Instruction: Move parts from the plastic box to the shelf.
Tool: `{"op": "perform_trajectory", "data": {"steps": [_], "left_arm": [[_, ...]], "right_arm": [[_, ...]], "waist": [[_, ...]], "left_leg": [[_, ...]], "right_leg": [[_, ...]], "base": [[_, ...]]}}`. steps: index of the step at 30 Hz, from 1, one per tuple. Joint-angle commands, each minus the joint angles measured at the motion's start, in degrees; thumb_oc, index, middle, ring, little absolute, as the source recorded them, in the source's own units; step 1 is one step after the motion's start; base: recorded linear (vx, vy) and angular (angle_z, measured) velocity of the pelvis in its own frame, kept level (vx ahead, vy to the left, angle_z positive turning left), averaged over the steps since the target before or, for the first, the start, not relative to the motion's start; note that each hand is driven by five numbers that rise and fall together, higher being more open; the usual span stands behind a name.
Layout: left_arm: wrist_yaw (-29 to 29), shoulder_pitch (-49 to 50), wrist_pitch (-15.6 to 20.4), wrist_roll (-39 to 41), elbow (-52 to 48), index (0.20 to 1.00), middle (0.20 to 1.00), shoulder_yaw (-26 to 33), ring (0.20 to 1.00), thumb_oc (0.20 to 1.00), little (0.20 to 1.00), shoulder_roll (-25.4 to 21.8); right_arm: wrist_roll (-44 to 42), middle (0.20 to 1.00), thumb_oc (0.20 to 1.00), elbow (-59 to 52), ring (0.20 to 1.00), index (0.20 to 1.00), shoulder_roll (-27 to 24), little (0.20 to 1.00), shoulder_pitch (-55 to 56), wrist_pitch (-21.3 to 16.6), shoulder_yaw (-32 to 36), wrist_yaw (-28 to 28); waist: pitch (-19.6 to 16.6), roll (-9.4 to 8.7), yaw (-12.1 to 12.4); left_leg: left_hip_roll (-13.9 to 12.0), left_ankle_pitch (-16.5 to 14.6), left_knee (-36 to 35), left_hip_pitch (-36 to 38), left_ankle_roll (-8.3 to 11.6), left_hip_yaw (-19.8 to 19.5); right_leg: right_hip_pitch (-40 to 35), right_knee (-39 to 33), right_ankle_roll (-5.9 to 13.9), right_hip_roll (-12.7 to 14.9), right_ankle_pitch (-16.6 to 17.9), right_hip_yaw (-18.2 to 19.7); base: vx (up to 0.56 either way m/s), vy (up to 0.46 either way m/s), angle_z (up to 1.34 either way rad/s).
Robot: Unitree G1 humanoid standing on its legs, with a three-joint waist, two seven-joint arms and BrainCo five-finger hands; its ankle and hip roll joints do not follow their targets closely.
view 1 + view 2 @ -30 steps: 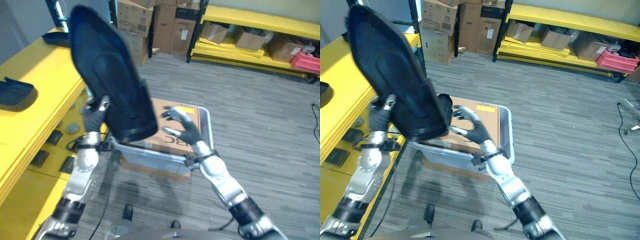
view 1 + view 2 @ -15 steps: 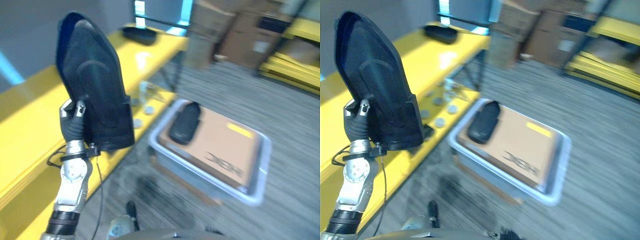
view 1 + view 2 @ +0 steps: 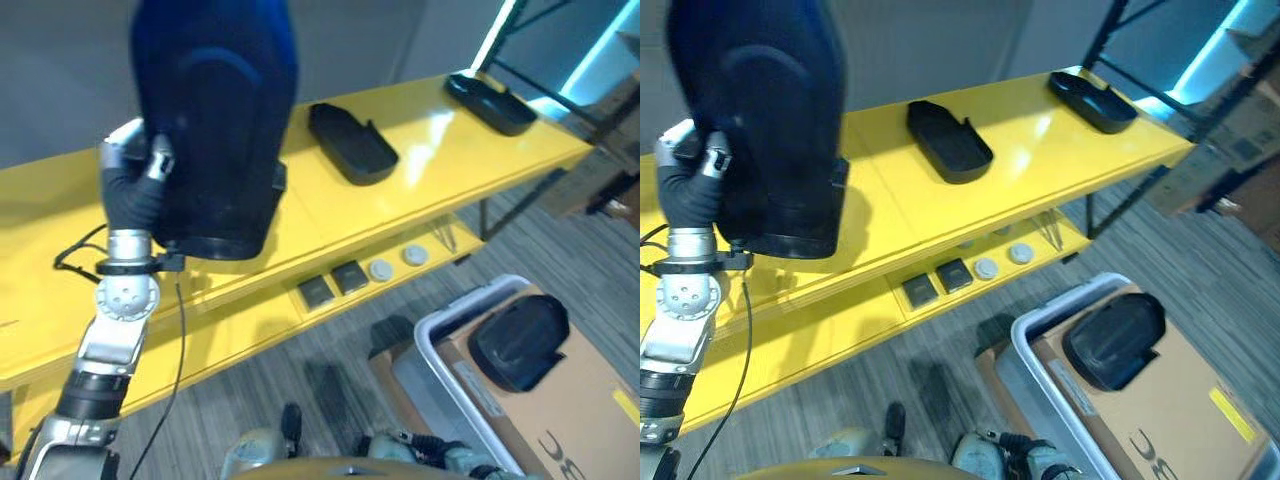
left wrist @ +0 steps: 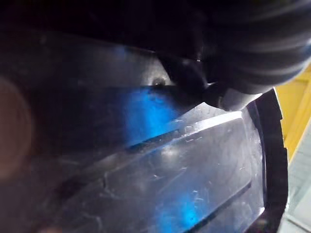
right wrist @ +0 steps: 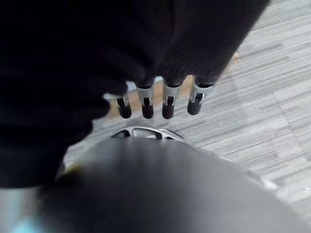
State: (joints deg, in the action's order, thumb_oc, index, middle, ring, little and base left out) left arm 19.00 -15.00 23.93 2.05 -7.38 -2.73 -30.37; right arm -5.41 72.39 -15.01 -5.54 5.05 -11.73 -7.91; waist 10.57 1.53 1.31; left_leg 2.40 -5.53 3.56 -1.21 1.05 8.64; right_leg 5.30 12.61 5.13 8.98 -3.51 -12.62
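The left hand (image 3: 135,185) holds a large black moulded part (image 3: 212,120) upright above the yellow shelf (image 3: 420,130), its fingers curled round the part's near edge and the thumb pressed to the rim. The left wrist view sits tight against the part's glossy dark inside (image 4: 160,184), with a sliver of yellow past its edge. A second ago this same part hung over the grey floor beside the plastic box; the head camera has since swung left, so the shelf top now spreads across the view and the part stands over its near-left stretch, its lower end well above the yellow surface.

Two more black parts lie on the shelf top: one tray-like piece (image 3: 350,143) near the middle and another (image 3: 492,89) toward the far end. Small round and square pieces (image 3: 362,275) sit on the lower ledge of the shelf.

The plastic box (image 3: 440,345) now shows low on the right, holding a cardboard carton (image 3: 560,420) with one black part (image 3: 520,340) resting on it.

The right hand (image 5: 163,99), which a second ago reached over the box with spread fingers, now shows in its own wrist view with fingers straight and side by side, holding nothing, above the grey floor
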Motion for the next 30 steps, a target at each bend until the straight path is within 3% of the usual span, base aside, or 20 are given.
{"op": "perform_trajectory", "data": {"steps": [1, 5, 6, 8, 9, 11, 12, 15, 17, 18, 19, 22, 25, 30], "left_arm": [[0.0, -3.6, 2.7, -1.0, -8.6, 0.2, 0.2, -0.3, 0.2, 0.2, 0.2, 0.0], [-0.8, -1.3, -0.4, -0.8, -12.2, 0.2, 0.2, 0.8, 0.2, 0.2, 0.2, 0.5], [-1.5, 0.0, -1.6, 0.3, -13.4, 0.2, 0.2, 1.2, 0.2, 0.2, 0.2, 0.6], [-2.7, 0.8, -2.1, 1.8, -13.5, 0.2, 0.2, 1.6, 0.2, 0.2, 0.2, 0.6], [-5.5, 1.3, -2.6, 4.4, -12.5, 0.2, 0.2, 1.9, 0.2, 0.2, 0.2, 1.1], [-6.0, 2.3, -2.6, 3.9, -12.5, 0.2, 0.2, 1.8, 0.2, 0.2, 0.2, 2.0], [-5.3, 2.9, -3.3, 3.6, -12.5, 0.2, 0.2, 1.6, 0.2, 0.2, 0.2, 2.0], [-4.2, 3.1, -4.5, 3.5, -11.4, 0.2, 0.2, 1.5, 0.2, 0.2, 0.2, 1.4], [-1.1, 2.6, -2.7, 2.1, -8.8, 0.2, 0.2, 0.6, 0.2, 0.2, 0.2, -0.2], [0.7, 2.7, -3.9, 0.5, -8.5, 0.2, 0.2, 0.9, 0.2, 0.2, 0.2, -0.9], [0.7, 3.3, -6.1, 4.3, -7.3, 0.2, 0.2, 1.3, 0.2, 0.2, 0.2, -1.1], [0.2, 3.7, -8.1, 8.0, -6.5, 0.2, 0.2, 1.2, 0.2, 0.2, 0.2, -0.7], [0.9, 3.7, -12.4, 13.9, -2.0, 0.2, 0.2, -1.0, 0.2, 0.2, 0.2, 3.0], [5.9, -1.2, -14.3, 11.1, 6.8, 0.2, 0.2, -5.7, 0.2, 0.2, 0.2, 6.9]], "right_arm": [[-0.3, 1.0, 1.0, 5.2, 1.0, 1.0, -1.2, 1.0, 1.1, 0.6, 1.7, 0.0], [4.5, 1.0, 1.0, 6.0, 1.0, 1.0, -0.5, 1.0, 1.2, 0.2, 0.5, -2.6], [7.2, 1.0, 1.0, 5.9, 1.0, 1.0, -0.5, 1.0, 1.5, 0.5, -0.5, -2.9], [7.9, 1.0, 1.0, 6.4, 1.0, 1.0, -1.0, 1.0, 1.5, 1.2, -1.5, -0.9], [1.4, 1.0, 1.0, 7.9, 1.0, 1.0, -2.1, 1.0, 1.4, 0.3, -1.9, 2.5], [-6.7, 1.0, 1.0, 8.0, 1.0, 1.0, -3.5, 1.0, -0.3, 0.0, 0.2, 1.8], [-8.5, 1.0, 1.0, 7.3, 1.0, 1.0, -4.1, 1.0, -1.8, 0.8, 2.0, 1.1], [-7.8, 1.0, 1.0, 6.1, 1.0, 1.0, -4.0, 1.0, -2.9, 1.6, 2.8, 2.4], [-11.5, 1.0, 1.0, 5.4, 1.0, 1.0, -4.0, 1.0, -1.1, 1.3, 4.0, 3.3], [-9.8, 1.0, 1.0, 4.9, 1.0, 1.0, -3.5, 1.0, -0.2, 4.5, 5.2, 2.3], [-4.2, 1.0, 1.0, 5.4, 1.0, 1.0, -2.1, 1.0, 1.8, 4.1, 4.6, 2.7], [-3.9, 1.0, 1.0, 5.7, 1.0, 1.0, -1.1, 1.0, 3.1, 4.0, 3.7, 2.1], [-5.5, 1.0, 1.0, 4.4, 1.0, 1.0, 1.1, 1.0, 5.5, 5.7, 1.8, 3.1], [-4.2, 1.0, 1.0, 3.5, 1.0, 1.0, 1.4, 1.0, 6.9, 5.4, 0.0, 2.4]], "waist": [[-4.3, -1.17, -2.2], [-4.7, -2.25, -1.2], [-3.7, -2.97, 0.2], [-2.7, -3.4, 1.8], [-2.2, -3.59, 2.8], [-2.7, -3.22, 2.5], [-3.0, -2.54, 2.6], [-3.6, -2.08, 2.4], [-4.3, -1.58, 1.6], [-4.5, -1.3, 1.2], [-4.8, -1.03, 0.8], [-5.0, -0.93, 0.6], [-5.2, -0.55, -1.0], [-4.4, -0.38, -4.0]], "left_leg": [[1.9, 7.2, -8.6, 4.5, -3.32, -13.2], [3.0, 6.9, -7.2, 6.0, -2.45, -14.2], [3.8, 7.7, 1.1, 1.8, -1.02, -12.6], [4.3, 9.7, 10.0, -4.0, 0.71, -13.6], [2.2, 11.3, 13.0, -8.1, 2.47, -13.3], [-3.4, 11.6, 7.6, -5.9, 3.73, -11.4], [-5.2, 11.8, 2.7, -4.0, 3.85, -12.7], [-5.4, 10.4, -2.4, -1.4, 3.34, -12.5], [-5.5, 10.3, -6.1, 1.2, 2.98, -11.6], [-5.3, 9.9, -7.5, 2.3, 2.5, -11.3], [-5.6, 9.7, -8.6, 3.0, 2.39, -10.5], [-5.5, 9.4, -8.6, 3.0, 2.28, -10.4], [-5.7, 8.6, -8.6, 2.9, 2.3, -8.9], [-6.1, 8.7, -8.6, 1.8, 2.41, -6.5]], "right_leg": [[1.6, -8.1, 0.95, -5.3, 10.7, 6.9], [-2.0, -12.5, 0.48, -5.2, 11.5, 7.7], [-5.3, -14.6, -0.13, -4.3, 11.4, 7.0], [-8.5, -16.8, -0.61, -4.2, 11.2, 7.5], [-10.0, -17.2, -0.52, -4.1, 10.8, 7.1], [-10.2, -17.5, 0.08, -3.3, 10.5, 5.7], [-10.0, -17.6, 0.29, -3.1, 10.3, 6.6], [-9.9, -17.6, 0.43, -2.3, 10.2, 6.8], [-9.7, -17.0, 0.84, -1.6, 9.9, 6.2], [-9.9, -16.7, 0.98, -1.1, 9.6, 5.8], [-9.9, -16.8, 1.37, -0.6, 9.6, 4.7], [-9.9, -16.9, 1.66, -0.2, 9.8, 4.1], [-9.4, -17.6, 2.12, -0.1, 9.9, 4.2], [-7.5, -17.5, 1.88, -1.1, 9.8, 5.7]], "base": [[0.1, -0.157, 1.74], [0.12, -0.157, 1.32], [0.12, -0.097, 0.88], [0.07, -0.019, 0.94], [0.04, 0.079, 0.88], [0.06, 0.172, 0.49], [0.12, 0.201, 0.29], [0.09, 0.149, -0.17], [0.16, 0.139, -0.47], [0.23, 0.102, -0.34], [0.2, 0.071, -0.34], [0.11, -0.008, -0.13], [0.1, -0.045, 0.04], [-0.01, -0.005, -0.12]]}}
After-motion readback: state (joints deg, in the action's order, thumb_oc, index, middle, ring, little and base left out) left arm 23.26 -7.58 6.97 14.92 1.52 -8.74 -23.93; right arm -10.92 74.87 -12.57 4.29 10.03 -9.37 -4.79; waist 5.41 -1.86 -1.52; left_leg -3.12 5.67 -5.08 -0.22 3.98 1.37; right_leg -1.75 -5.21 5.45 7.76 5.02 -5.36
